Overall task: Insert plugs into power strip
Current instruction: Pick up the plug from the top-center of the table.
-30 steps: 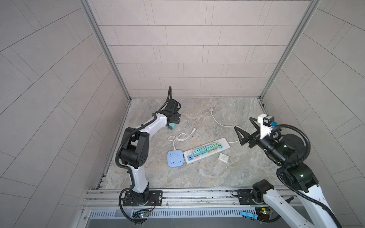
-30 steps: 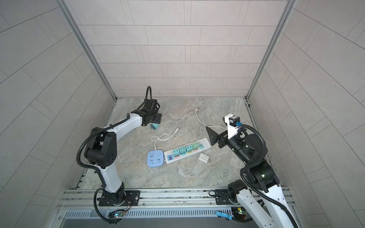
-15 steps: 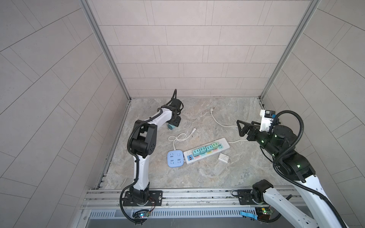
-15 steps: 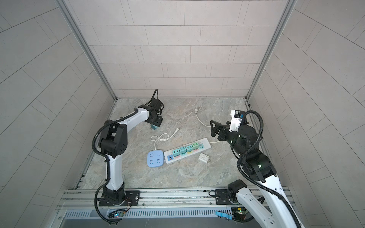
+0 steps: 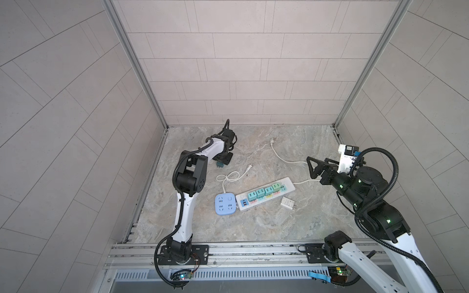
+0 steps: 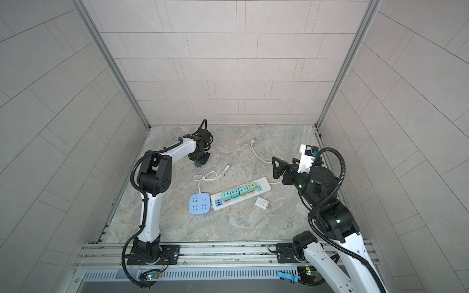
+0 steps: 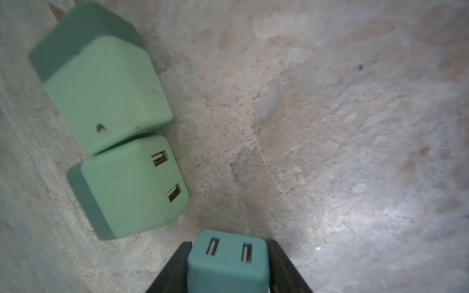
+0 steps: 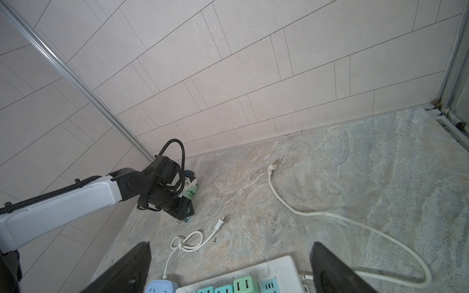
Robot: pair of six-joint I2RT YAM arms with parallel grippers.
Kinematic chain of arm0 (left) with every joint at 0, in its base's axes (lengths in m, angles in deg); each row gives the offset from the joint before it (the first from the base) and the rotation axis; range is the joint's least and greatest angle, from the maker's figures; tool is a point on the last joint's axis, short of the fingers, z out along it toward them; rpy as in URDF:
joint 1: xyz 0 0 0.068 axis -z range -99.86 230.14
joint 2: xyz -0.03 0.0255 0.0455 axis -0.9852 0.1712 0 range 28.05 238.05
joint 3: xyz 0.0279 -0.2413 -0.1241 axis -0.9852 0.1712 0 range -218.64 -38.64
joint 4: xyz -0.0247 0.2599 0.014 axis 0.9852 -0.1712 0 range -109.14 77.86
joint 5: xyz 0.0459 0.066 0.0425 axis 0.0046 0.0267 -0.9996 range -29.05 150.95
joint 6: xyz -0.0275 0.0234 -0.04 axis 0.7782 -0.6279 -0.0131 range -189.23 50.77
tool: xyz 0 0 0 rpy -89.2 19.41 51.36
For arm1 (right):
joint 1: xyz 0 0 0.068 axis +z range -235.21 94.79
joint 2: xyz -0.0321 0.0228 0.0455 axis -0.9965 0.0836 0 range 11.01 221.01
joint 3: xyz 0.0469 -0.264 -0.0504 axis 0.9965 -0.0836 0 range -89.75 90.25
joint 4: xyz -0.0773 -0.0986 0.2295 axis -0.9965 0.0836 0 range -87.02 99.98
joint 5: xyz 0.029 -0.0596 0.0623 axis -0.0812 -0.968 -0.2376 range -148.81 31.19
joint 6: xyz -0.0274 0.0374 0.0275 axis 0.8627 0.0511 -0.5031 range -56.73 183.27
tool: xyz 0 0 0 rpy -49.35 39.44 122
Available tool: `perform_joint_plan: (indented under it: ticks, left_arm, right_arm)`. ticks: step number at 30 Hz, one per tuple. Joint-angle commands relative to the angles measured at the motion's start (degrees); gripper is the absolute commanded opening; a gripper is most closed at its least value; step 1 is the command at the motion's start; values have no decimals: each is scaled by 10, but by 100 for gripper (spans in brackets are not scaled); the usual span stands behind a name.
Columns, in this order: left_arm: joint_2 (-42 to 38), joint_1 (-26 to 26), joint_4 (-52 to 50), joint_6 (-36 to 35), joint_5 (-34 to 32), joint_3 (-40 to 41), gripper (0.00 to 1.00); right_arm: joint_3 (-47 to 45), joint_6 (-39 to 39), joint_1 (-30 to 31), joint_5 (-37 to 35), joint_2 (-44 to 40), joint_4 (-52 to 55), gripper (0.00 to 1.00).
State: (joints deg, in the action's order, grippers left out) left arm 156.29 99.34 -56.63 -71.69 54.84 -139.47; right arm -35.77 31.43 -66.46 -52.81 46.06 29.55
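Risk, white charger block (image 5: 287, 203): lying loose just on the near side of the power strip (image 5: 291, 187); could be knocked away by an arm sweeping low toward the strip.
Risk, power strip: probably unfixed on the table; could slide or pivot under a pressing plug, leaving prongs off line at the free socket (image 5: 283, 188) near its right end.
Risk, white cord (image 8: 180, 244): looped just beyond the left end of the power strip, across the likely carry path; could snag a plug carried low.
Risk, teal plug (image 7: 228, 263): gripped on a narrow band of its sides, judging by the left wrist view; could twist or slip on the lift and reach the power strip with prongs skewed.
Right gripper (image 5: 317, 162): spread wide, empty, hovering just beyond the right end of the power strip.
Left gripper (image 7: 229, 243): pressed against both sides of the teal plug, pinching it, well beyond the left end of the power strip.
Look, seated plugs (image 5: 264, 190): four small blocks, teal to mint, upright in a row along the power strip.
Look, teal plug: small, blocky, round-cornered, two slot ports on the face turned to the wrist camera.
Look, mint plugs (image 7: 129, 187): two, pale green with darker bases, touching each other, lying just beside the teal plug, farther still from the power strip.
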Motion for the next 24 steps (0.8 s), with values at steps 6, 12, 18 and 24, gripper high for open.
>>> perform_joint_plan:
  ticks: [6, 12, 18, 24]
  left_arm:
    - [9, -14, -56, 11, 16, -3, 47]
    - [-23, -14, -32, 23, 42, 33, 38]
    - [-147, -14, 113, 80, 89, 150, 31]
    - [-340, 2, 260, 134, 86, 300, 25]
  right_arm:
    - [7, -8, 2, 3, 2, -2, 100]
    - [10, -8, 1, -3, 12, 8, 100]
    - [-1, -15, 2, -24, 11, 6, 100]
    - [-23, -14, 1, 2, 17, -25, 98]
